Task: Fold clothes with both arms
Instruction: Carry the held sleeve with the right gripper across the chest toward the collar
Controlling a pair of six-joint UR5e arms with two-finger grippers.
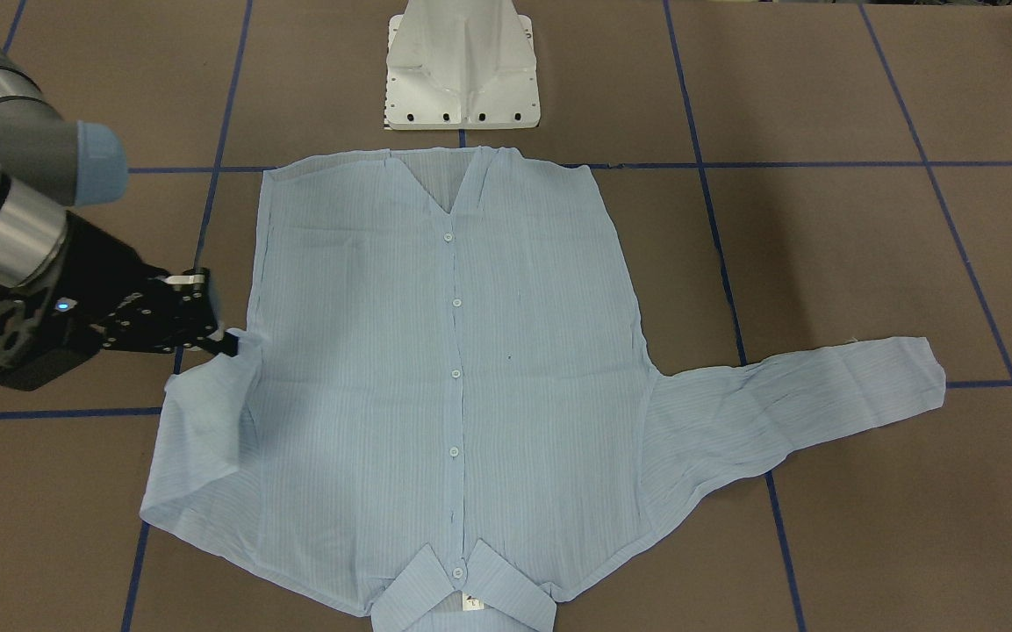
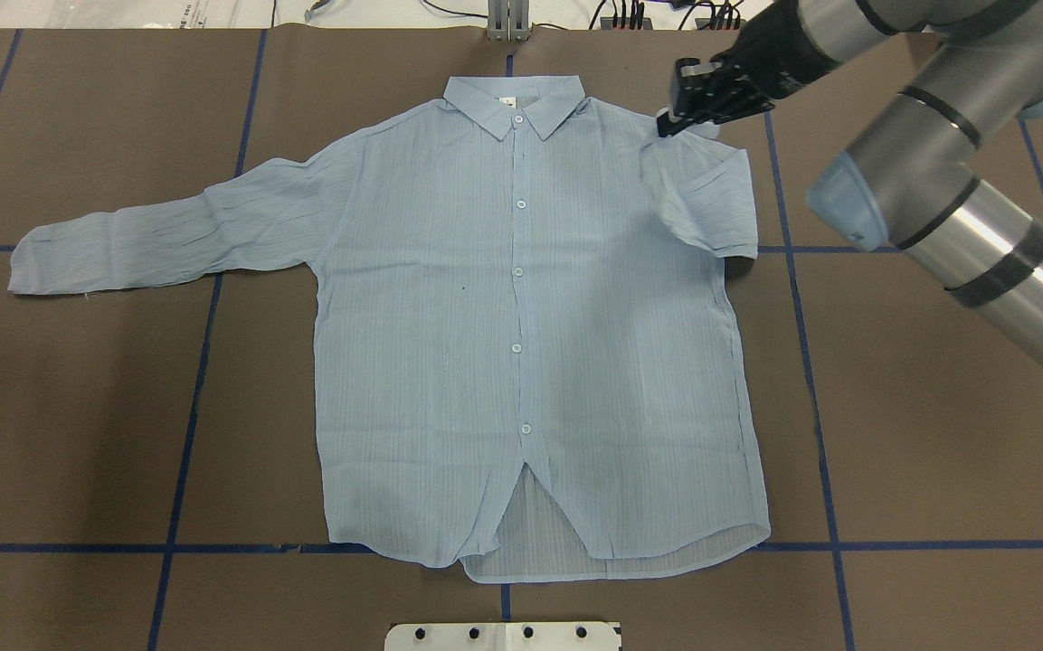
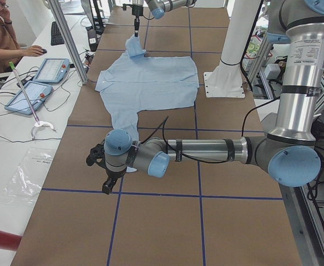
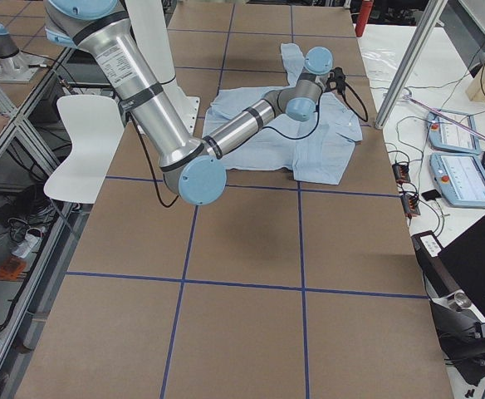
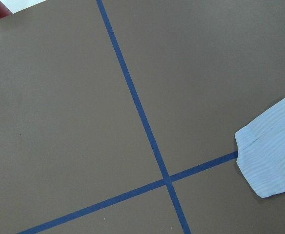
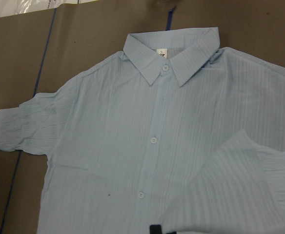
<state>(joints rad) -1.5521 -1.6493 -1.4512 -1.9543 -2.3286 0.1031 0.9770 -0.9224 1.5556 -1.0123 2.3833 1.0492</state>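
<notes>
1 shirt (image 2: 521, 316) lies buttoned, face up, mid-tabletop (image 2: 892, 407), its collar (image 2: 514, 95) toward the edge far from the robot. We judge it is spread flat so both sleeves can be turned in. Of those 2, the lifted sleeve (image 2: 697, 194) hangs pinched in the jaws of the right arm (image 2: 919, 154), ready to cross the front. The spread sleeve (image 2: 168, 231) points to the tabletop's left end, where the left arm (image 3: 206, 151) hovers low; we cannot tell how its jaws stand. We count 2 arms and 5 buttons (image 2: 515, 270).
</notes>
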